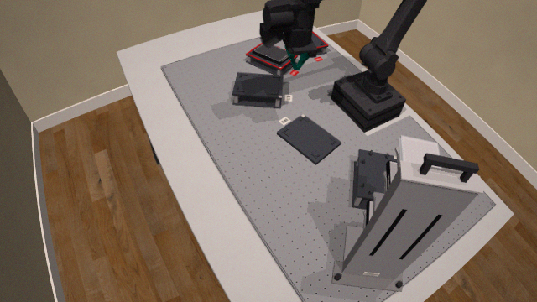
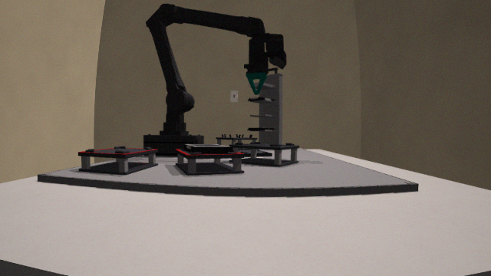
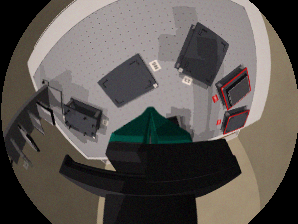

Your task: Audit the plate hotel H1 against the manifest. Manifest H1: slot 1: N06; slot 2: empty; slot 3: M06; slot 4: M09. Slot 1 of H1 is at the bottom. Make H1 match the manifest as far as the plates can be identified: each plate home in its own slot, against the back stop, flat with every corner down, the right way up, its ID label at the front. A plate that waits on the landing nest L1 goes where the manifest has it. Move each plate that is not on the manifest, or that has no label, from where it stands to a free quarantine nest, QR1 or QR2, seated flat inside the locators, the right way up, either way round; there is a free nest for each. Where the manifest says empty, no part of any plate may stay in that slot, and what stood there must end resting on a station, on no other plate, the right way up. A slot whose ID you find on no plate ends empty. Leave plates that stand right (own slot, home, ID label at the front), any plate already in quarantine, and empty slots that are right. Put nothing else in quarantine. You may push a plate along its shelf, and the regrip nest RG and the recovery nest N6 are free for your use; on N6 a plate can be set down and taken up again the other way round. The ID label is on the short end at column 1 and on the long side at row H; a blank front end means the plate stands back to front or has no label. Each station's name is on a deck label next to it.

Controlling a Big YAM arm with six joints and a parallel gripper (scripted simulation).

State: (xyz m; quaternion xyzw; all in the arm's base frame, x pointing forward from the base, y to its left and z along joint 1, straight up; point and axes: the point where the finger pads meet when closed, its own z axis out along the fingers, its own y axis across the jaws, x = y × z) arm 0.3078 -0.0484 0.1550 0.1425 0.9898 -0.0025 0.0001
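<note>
Hovering high over the open deck, the gripper (image 2: 256, 85) is pinched closed on nothing. A plate (image 1: 272, 53) sits on a quarantine nest already; I'd reopen before swinging toward the hotel (image 1: 436, 197).

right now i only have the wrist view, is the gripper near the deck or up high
observer: up high. in the exterior view the gripper hangs shut and empty, level with the upper shelves of the hotel.
operator: anything on the red nests
observer: the exterior view shows a plate lying flat on the near red nest; the far red nest looks bare.
operator: which hotel shelves are filled
observer: from the exterior, two shelves look dark and thick, the other two thin. labels can't be read.
</note>
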